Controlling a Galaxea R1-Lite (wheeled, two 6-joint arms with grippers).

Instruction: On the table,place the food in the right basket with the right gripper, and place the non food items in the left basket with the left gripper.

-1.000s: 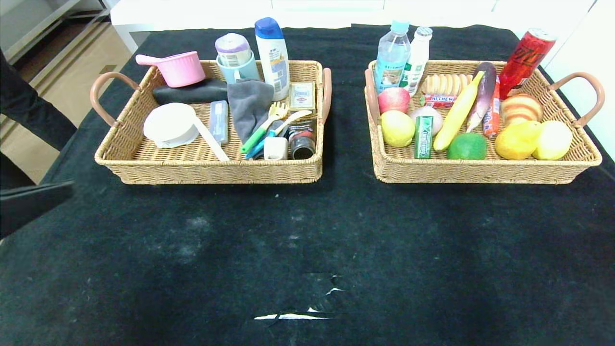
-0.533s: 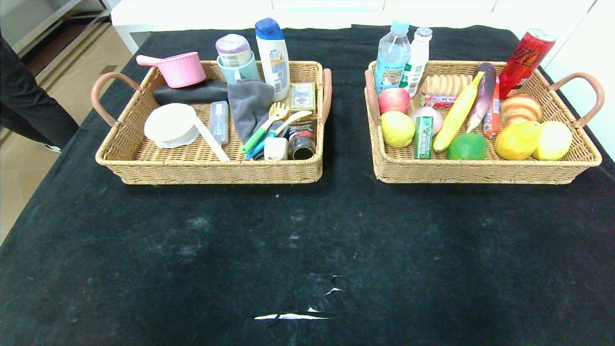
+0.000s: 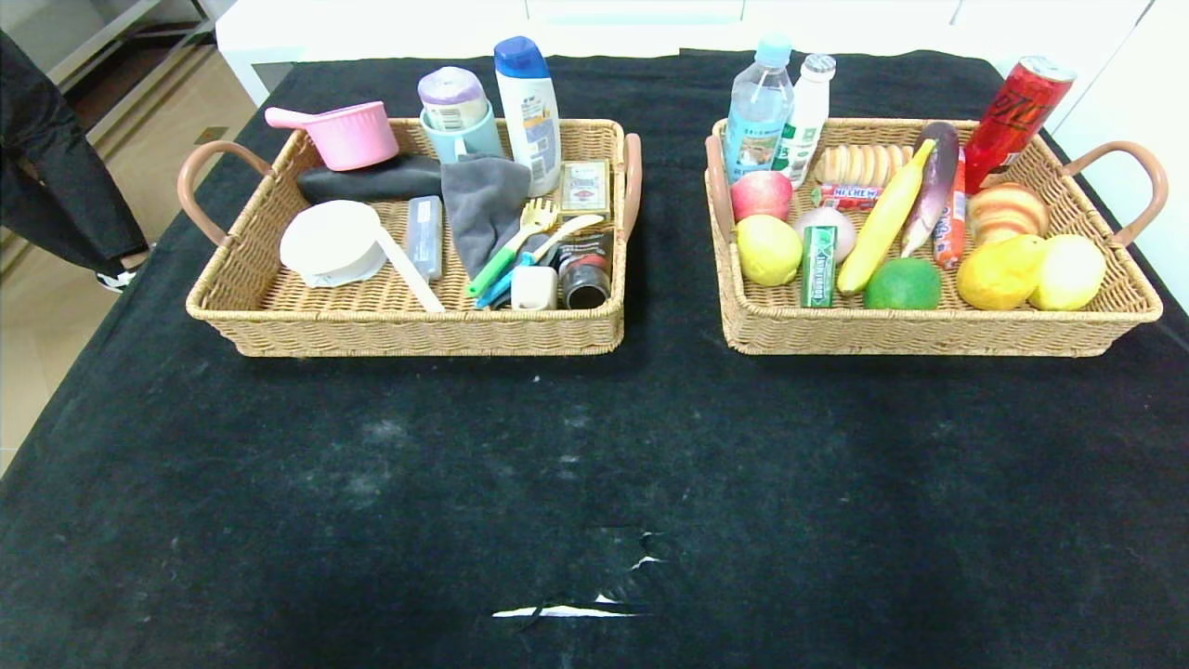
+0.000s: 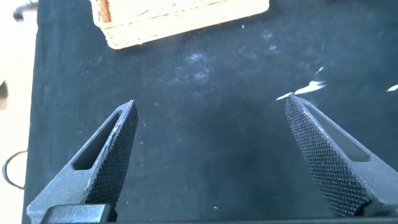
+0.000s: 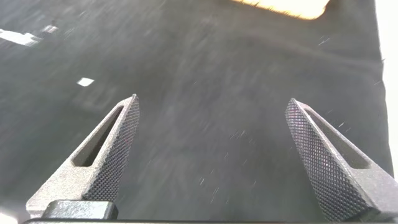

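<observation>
The left wicker basket (image 3: 279,321) holds non-food items: a pink pot (image 3: 346,133), shampoo bottle (image 3: 527,111), grey cloth (image 3: 481,209), white lid (image 3: 331,242) and cutlery. The right wicker basket (image 3: 929,325) holds food: a banana (image 3: 882,218), apple (image 3: 762,193), lemons (image 3: 1001,271), lime (image 3: 903,283), bottles and a red can (image 3: 1017,110). Neither gripper shows in the head view. My left gripper (image 4: 211,109) is open and empty over bare black cloth, the left basket's edge (image 4: 180,22) ahead of it. My right gripper (image 5: 211,106) is open and empty over bare cloth.
The black tablecloth (image 3: 594,465) has a small white tear (image 3: 567,610) near the front middle. A person's dark-trousered leg (image 3: 56,186) stands off the table's left side. A white counter (image 3: 594,23) runs behind the table.
A dark shape at the left edge of the head view has gone. The person at the far left has shifted. The baskets and their contents have not moved.
</observation>
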